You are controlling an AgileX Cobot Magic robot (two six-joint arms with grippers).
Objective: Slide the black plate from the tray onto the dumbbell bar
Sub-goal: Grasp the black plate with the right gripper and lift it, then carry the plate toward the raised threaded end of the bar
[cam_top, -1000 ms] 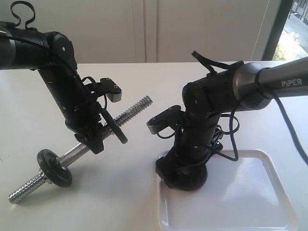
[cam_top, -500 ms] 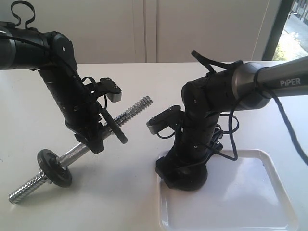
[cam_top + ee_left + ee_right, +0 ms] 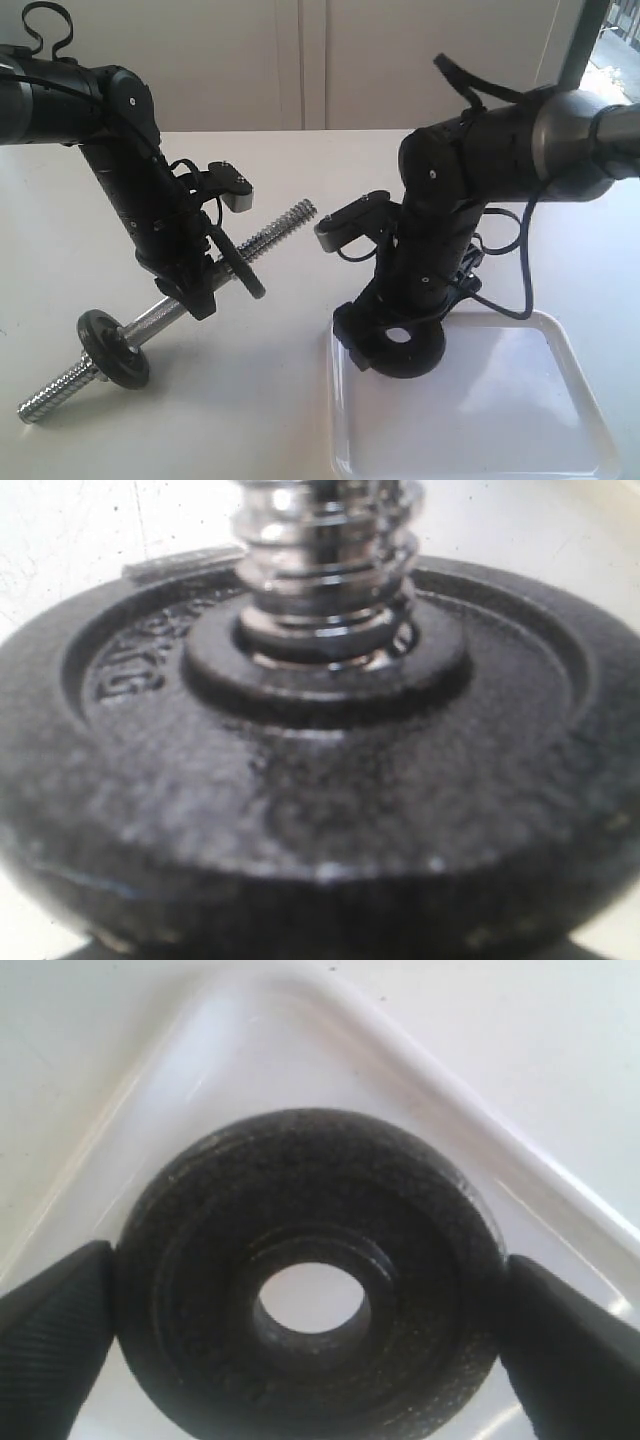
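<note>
The right gripper (image 3: 395, 340), clamping the plate (image 3: 310, 1190) at the tray (image 3: 560, 440) corner, sits lower right of the up-right-slanting bar (image 3: 272, 235) clasped by the left gripper (image 3: 205, 283).

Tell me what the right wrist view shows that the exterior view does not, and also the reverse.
Only the right wrist view shows the right claw touching both edges of the black plate. Only the exterior view shows the dumbbell bar, tilted in the left claw, with a black disc low on it. Both show the plate at a corner of the tray.
</note>
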